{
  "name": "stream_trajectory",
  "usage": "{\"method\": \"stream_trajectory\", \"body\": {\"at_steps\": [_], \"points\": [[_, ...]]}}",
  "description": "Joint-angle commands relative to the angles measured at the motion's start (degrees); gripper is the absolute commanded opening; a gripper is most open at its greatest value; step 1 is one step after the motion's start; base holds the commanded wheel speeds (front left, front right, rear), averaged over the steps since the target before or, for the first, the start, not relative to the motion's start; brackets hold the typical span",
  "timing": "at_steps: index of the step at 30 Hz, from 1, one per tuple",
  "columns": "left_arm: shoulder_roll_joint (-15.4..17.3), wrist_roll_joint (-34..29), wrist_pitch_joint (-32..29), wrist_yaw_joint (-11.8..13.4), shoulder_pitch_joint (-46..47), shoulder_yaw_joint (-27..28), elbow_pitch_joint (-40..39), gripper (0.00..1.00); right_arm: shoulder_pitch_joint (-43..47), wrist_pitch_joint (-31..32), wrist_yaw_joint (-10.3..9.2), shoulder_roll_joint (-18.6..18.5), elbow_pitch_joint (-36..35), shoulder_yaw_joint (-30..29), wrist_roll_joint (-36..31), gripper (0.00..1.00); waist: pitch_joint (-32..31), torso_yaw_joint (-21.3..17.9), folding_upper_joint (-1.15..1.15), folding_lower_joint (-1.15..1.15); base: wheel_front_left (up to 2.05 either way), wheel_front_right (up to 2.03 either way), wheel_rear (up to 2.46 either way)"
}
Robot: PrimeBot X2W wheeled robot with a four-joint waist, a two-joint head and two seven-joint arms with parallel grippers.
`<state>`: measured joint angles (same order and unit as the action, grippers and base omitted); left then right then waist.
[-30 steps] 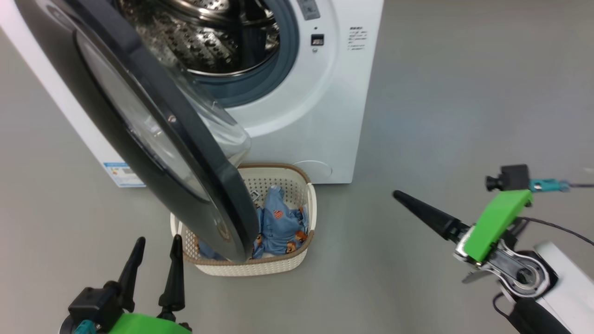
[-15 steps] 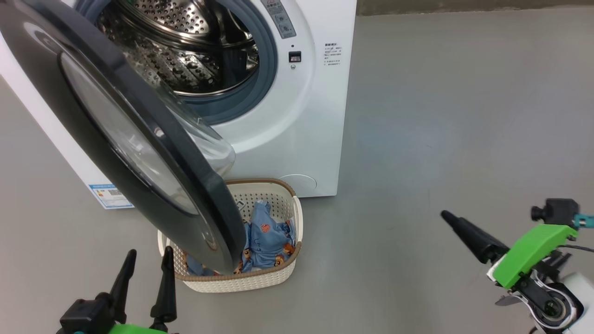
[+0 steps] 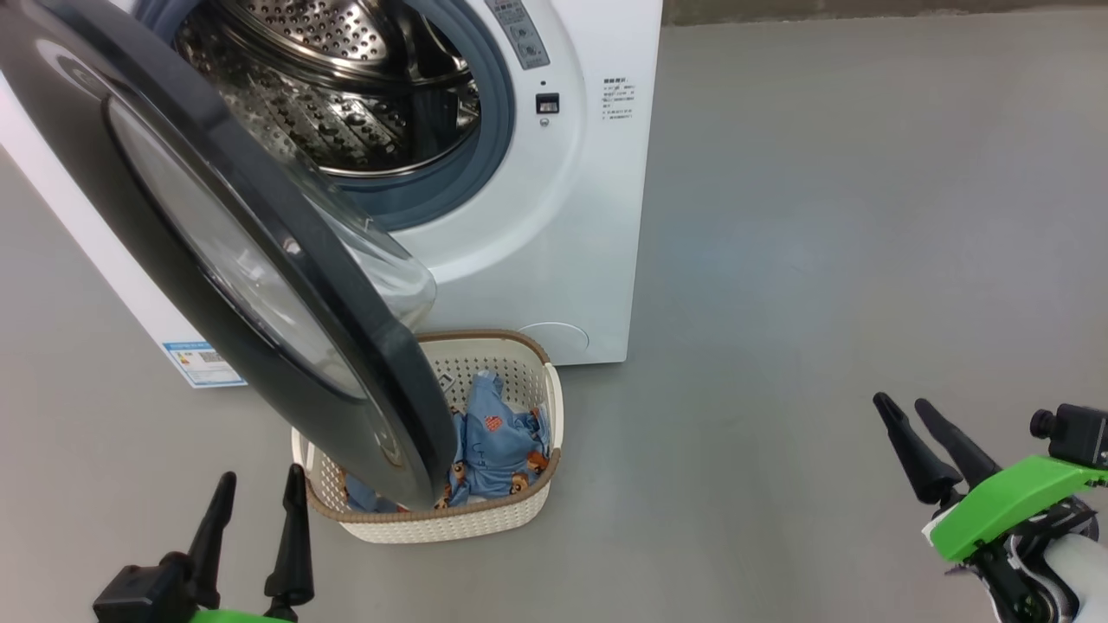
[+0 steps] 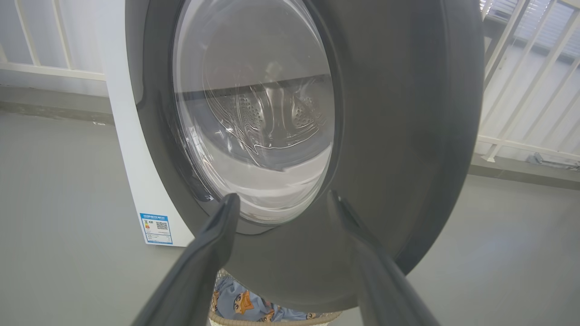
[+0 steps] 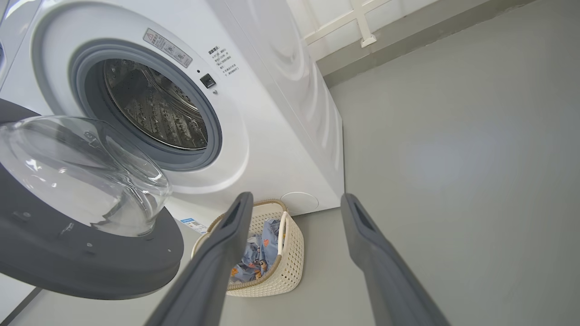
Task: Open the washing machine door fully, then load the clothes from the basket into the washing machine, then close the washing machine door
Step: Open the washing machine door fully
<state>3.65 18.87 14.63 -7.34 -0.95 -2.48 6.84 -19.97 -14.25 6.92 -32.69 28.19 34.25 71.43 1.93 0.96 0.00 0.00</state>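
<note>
Large white front-loading washing machine [image 3: 563, 225] was noted standing on the grey floor [image 3: 822, 216], its perforated steel drum [image 3: 329, 95] exposed inside the grey-blue rubber gasket [image 3: 485, 130]. The round black-rimmed door with bulging clear glass bowl [image 3: 234, 260] was observed swung out from the opening; in the head view its lower edge hid the left part of the small cream-white perforated basket with brown woven-look rim [image 3: 450, 523]. The basket was seen on the floor just in front of the machine, and light-blue clothes printed with orange-brown bears [image 3: 493, 441] were recorded lying crumpled inside it. The left gripper [image 3: 262, 474] was logged up in the air, just beside the basket, its fingers apart and nothing between them, pointed at the door's outer face [image 4: 398, 113]. The right gripper [image 3: 900, 401] was noted well apart to the right over bare floor, fingers likewise spread and empty.
</note>
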Motion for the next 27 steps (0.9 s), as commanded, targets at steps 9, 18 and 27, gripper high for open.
{"method": "stream_trajectory", "body": {"at_steps": [9, 18, 27], "points": [[0.5, -0.4, 0.4, -0.1, 2.1, 3.1, -1.5, 1.00, 2.2, -0.7, 0.57, 2.9, -3.9, -14.3, -17.5, 1.00, 0.7, 0.1, 0.00, 0.00, 0.00, 0.00, 0.00], [0.4, -0.5, 0.4, -0.1, 2.3, 3.4, -1.5, 1.00, 7.2, -0.7, 0.57, 7.1, -8.0, -22.3, -28.5, 1.00, 0.2, 0.5, 0.00, 0.00, 0.00, 0.00, 0.00], [0.2, -0.4, 0.4, -0.1, 2.4, 3.4, -1.3, 1.00, 9.8, -0.7, 0.57, 8.3, -6.5, -22.4, -30.5, 1.00, 0.1, 0.8, 0.00, 0.00, 0.00, 0.00, 0.00]]}}
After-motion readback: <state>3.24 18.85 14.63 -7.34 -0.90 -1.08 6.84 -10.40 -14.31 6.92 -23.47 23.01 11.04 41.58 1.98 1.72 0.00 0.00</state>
